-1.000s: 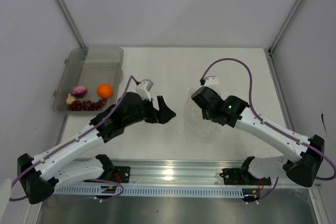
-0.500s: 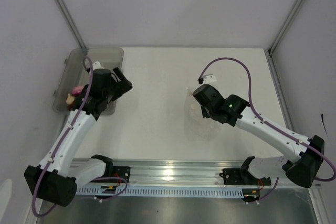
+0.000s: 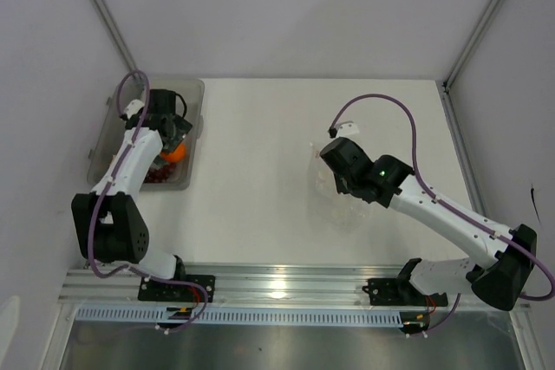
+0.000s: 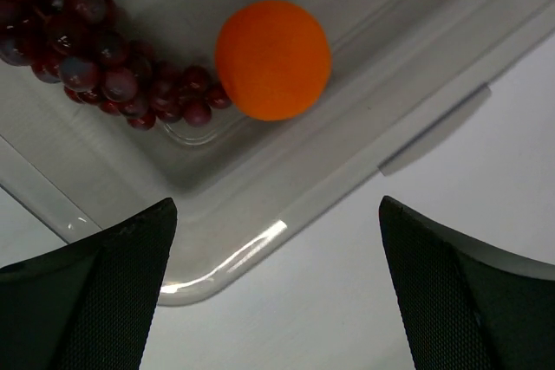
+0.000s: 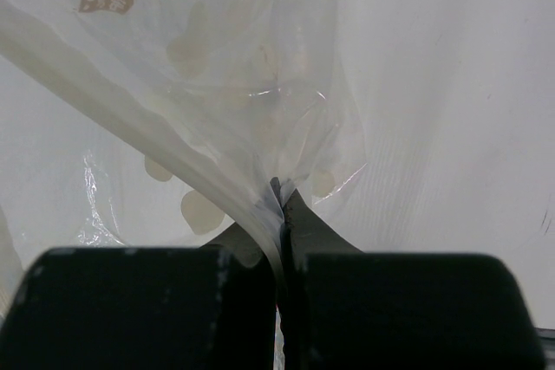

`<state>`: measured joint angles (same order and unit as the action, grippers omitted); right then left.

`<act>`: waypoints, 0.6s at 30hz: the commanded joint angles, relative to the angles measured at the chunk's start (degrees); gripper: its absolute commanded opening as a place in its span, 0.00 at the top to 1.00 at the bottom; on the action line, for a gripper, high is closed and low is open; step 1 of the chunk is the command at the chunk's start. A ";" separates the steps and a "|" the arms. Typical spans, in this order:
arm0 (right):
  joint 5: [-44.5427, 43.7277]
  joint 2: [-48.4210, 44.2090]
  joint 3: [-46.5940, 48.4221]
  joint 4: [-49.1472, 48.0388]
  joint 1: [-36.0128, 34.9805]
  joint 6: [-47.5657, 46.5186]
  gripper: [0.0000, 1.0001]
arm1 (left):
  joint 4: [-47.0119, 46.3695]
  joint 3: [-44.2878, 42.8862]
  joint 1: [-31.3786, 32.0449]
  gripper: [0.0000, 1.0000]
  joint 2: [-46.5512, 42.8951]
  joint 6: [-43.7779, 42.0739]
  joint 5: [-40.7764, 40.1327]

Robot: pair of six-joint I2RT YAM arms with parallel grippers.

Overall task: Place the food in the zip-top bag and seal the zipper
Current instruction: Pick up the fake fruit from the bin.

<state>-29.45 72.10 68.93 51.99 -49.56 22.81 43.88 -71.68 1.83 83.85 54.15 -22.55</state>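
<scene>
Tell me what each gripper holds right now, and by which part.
Right gripper: shut on the bag, pinching a fold of its clear film; which edge cannot be told. Left gripper: open near the orange, holding nothing.

orange (image 4: 273, 60) open from above, berries (image 4: 95, 58) touching one side, tub (image 4: 347, 171) wall near the other, left gripper (image 4: 276, 205) spread wider than orange, left arm (image 3: 130, 158) overhanging tub

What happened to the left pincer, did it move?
Yes. The left pincer swung left from the middle of the table and now hangs over the grey tub, above the orange.
</scene>
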 commanded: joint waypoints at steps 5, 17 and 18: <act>-1.04 -0.03 2.09 -0.04 0.43 -1.80 1.00 | -0.10 -2.94 -6.22 0.00 6.75 6.05 -2.68; -0.52 2.70 1.56 -1.45 1.48 -2.86 1.00 | 1.30 -12.77 -7.27 0.00 20.03 7.12 -0.40; -0.52 2.79 1.48 -1.54 1.57 -2.77 1.00 | 1.38 -13.13 -7.36 0.01 20.90 6.76 -0.05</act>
<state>-29.43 74.67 68.93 51.90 -48.42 20.80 45.36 -81.25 -4.82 103.04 60.53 -23.66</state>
